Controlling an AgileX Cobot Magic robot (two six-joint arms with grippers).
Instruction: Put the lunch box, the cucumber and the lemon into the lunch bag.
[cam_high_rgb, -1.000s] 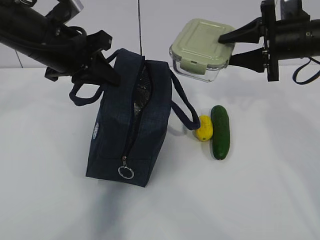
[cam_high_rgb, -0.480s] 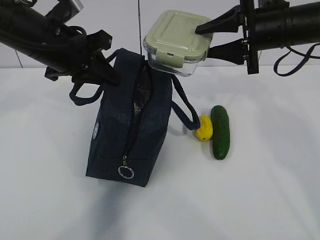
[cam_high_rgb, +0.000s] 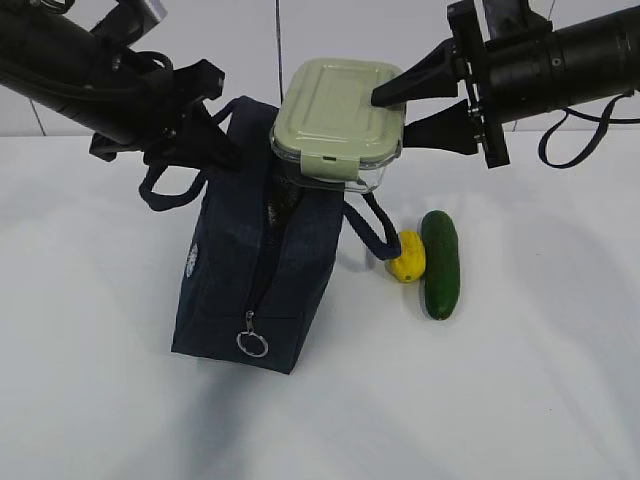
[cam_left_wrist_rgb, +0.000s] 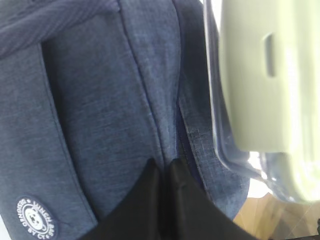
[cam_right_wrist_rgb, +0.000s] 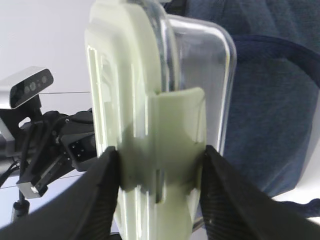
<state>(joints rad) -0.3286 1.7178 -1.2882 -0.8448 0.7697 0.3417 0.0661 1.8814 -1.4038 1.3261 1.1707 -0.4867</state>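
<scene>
White tabletop under a pale wall; plenty of bare surface at lower right and lower left of the exterior view.

Lunch box now hanging over the top of the lunch bag at upper centre, having travelled leftward from the upper right over the last second. Clamped at its right edge by the right gripper, one finger above the sage lid and one below the glass; right wrist view confirms one pad on the lid's top and the other on the glass side, the clip between them. Meaning for the task: carry nearly done, lowering through the opening judged to be the step next in hand.

Left gripper unmoved at upper left, jaws together, seemingly pinching bag fabric beside the zipper to keep the mouth spread; exact hold hard to read in the left wrist view.

Lunch bag standing centre-left, zipper undone, silver lining showing in the gap, ring pull low on the near end. Opening looks narrow against the box's width, so a snag on the fabric edges or on the right handle looks likely.

Lemon and cucumber lying touching, right of centre, just beside that handle, not yet packed. Open room to their right and front for a later approach.
</scene>
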